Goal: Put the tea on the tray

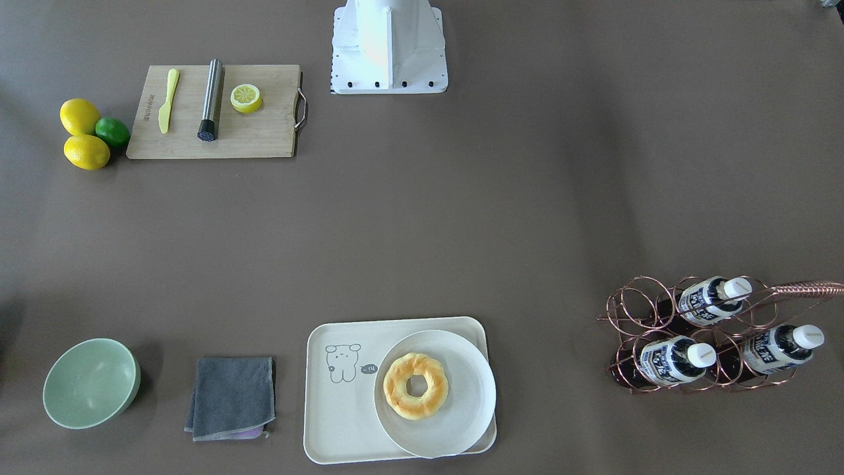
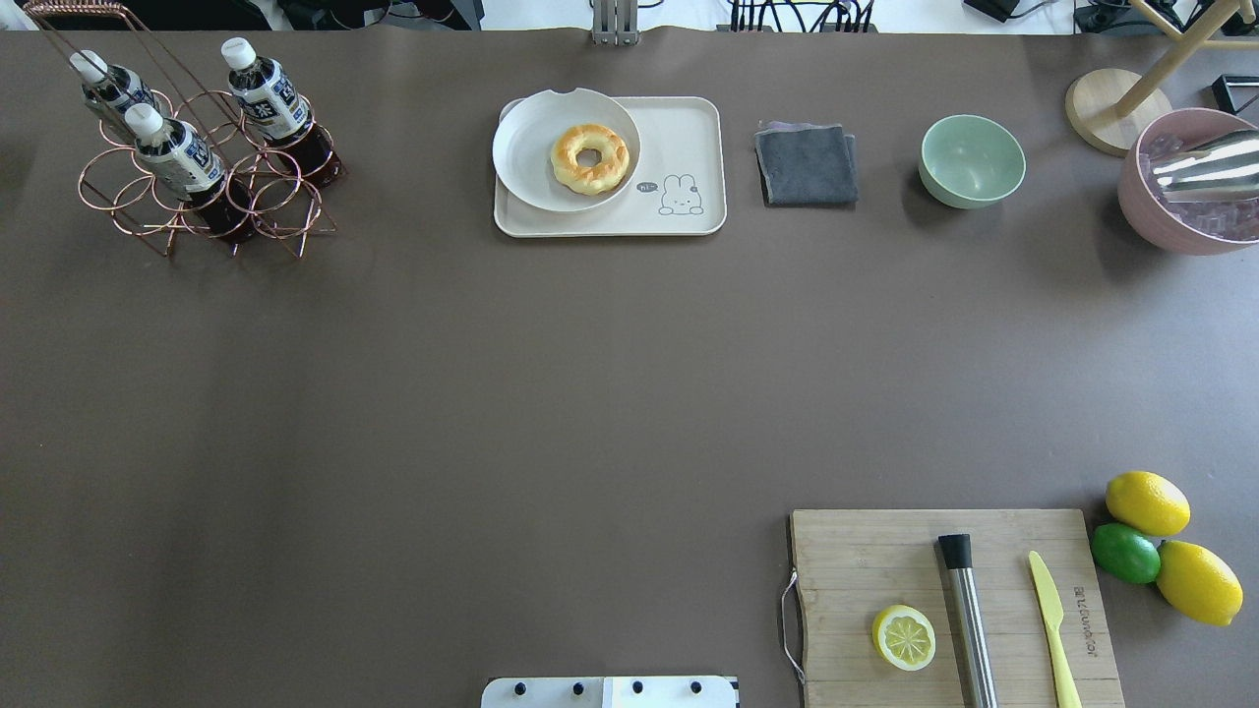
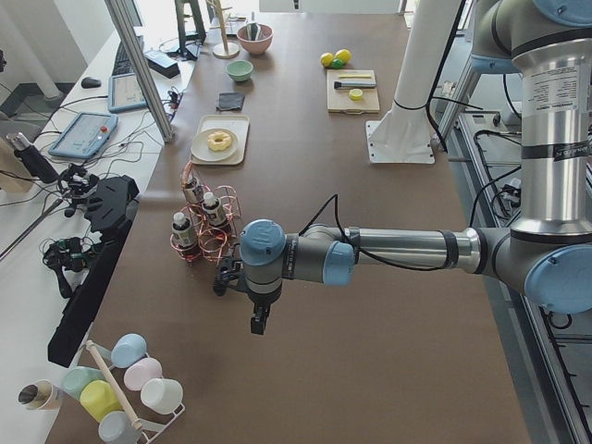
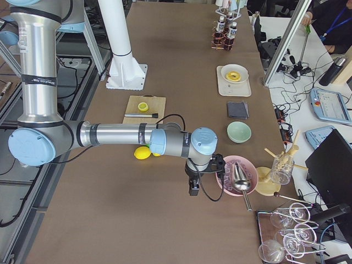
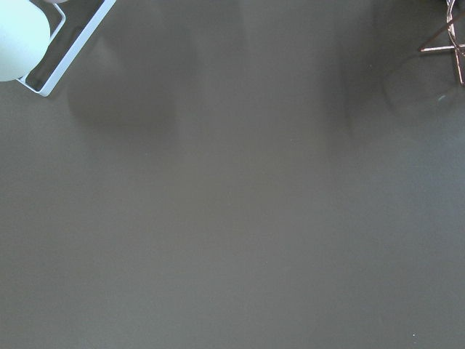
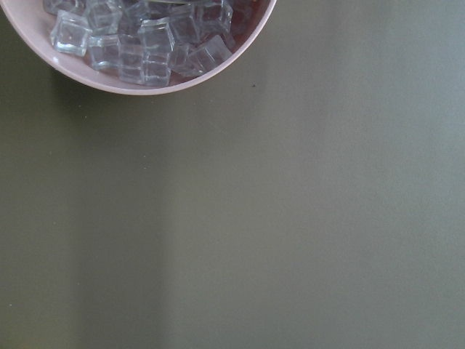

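Three tea bottles (image 1: 672, 359) (image 2: 177, 152) with white caps stand upright in a copper wire rack (image 1: 633, 323) (image 2: 128, 192) at the table's far left corner. The cream tray (image 1: 336, 422) (image 2: 693, 128) with a cartoon drawing sits mid-table at the far edge, apart from the rack. In the exterior left view my left gripper (image 3: 259, 321) hangs pointing down over bare table just short of the rack (image 3: 199, 227); I cannot tell whether it is open or shut. In the exterior right view my right gripper (image 4: 193, 187) hangs beside a pink bowl (image 4: 236, 176), state unclear.
A round white plate (image 1: 461, 409) with a doughnut (image 2: 590, 157) fills half the tray. Grey cloth (image 2: 807, 162) and green bowl (image 2: 972, 160) lie right of it. The pink bowl holds ice cubes (image 6: 138, 43). A cutting board (image 2: 856, 570), lemons (image 2: 1146, 501) and lime sit near right.
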